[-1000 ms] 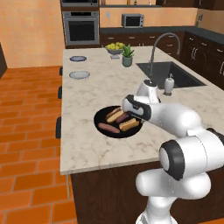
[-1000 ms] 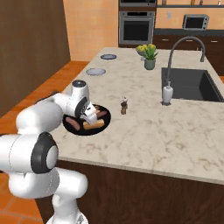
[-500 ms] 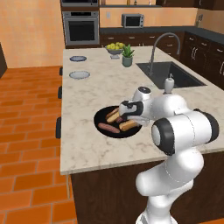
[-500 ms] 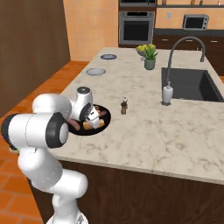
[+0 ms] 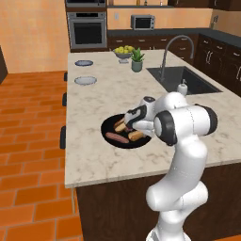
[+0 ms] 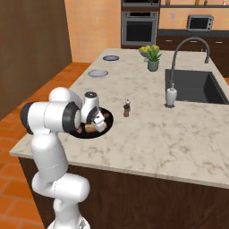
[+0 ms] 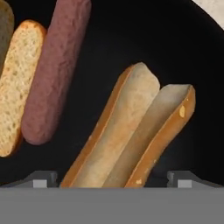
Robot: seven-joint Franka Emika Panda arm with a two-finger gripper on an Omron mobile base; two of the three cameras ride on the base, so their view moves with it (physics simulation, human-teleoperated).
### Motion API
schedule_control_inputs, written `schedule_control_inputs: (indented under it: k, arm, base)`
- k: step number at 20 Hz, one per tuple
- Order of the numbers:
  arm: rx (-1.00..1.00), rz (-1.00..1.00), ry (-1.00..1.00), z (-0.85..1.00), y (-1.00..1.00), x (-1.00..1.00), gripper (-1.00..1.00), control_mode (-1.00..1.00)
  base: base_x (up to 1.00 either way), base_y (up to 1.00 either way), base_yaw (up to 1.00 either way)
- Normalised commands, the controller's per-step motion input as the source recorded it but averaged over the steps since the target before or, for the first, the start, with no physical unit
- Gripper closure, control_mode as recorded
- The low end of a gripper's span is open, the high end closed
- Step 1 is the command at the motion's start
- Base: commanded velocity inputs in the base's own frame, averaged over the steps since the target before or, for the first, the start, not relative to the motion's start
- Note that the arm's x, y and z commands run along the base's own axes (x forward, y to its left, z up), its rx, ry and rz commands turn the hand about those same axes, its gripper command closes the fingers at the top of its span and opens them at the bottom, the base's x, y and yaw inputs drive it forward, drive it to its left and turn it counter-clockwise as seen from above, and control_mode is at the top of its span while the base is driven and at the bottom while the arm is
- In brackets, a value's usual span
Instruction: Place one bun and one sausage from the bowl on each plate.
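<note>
Item: black bowl (image 5: pixel 109 128), near edge of the marble island counter (image 5: pixel 94 101). Contents: split bun (image 7: pixel 131 135) lying open-face up, a second bun (image 7: pixel 15 83) beside it, a reddish-brown sausage (image 7: pixel 54 70) between them; a further sausage (image 5: pixel 116 138) at the bowl's near side.

Item: gripper (image 7: pixel 111 178), low over the bowl, jaws spread wide, holding nothing. Its tips (image 7: pixel 43 179) straddle the near end of the split bun.

Item: two blue-rimmed plates (image 5: pixel 85 80), (image 5: pixel 84 62), bare, well apart from the bowl at the counter's far end.

Step in hand, as judged: taking the first bun. Advice: descend straight so both halves sit between the fingers, close gently across the bun's width to avoid crushing or splaying it, and keep clear of the neighbouring sausage.

Markings: no brand, label or legible writing on any item.
</note>
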Motion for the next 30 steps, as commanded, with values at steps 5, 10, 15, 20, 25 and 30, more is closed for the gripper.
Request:
schedule_control_inputs:
  k: [5,10,15,20,25,30]
  arm:
    - [0.00,-0.03,0.06,-0.41,0.00,0.15,-1.00,-1.00]
    - [0.00,-0.01,0.03,-0.46,0.01,-0.03,-1.00,-1.00]
    - [-0.05,0.00,0.05,-0.52,0.37,-0.02,-1.00,-1.00]
    - [-0.16,0.00,0.11,-0.70,0.60,0.00,1.00,-1.00]
    - [0.09,-0.01,-0.05,0.58,-0.19,-0.28,1.00,-1.00]
    - [0.15,-0.08,-0.08,1.00,-0.23,-0.50,1.00,-1.00]
  base:
    - [0.00,0.00,0.00]
    - [0.00,0.00,0.00]
    - [0.00,0.00,0.00]
    - [0.00,0.00,0.00]
    - [0.00,0.00,0.00]
    - [0.00,0.00,0.00]
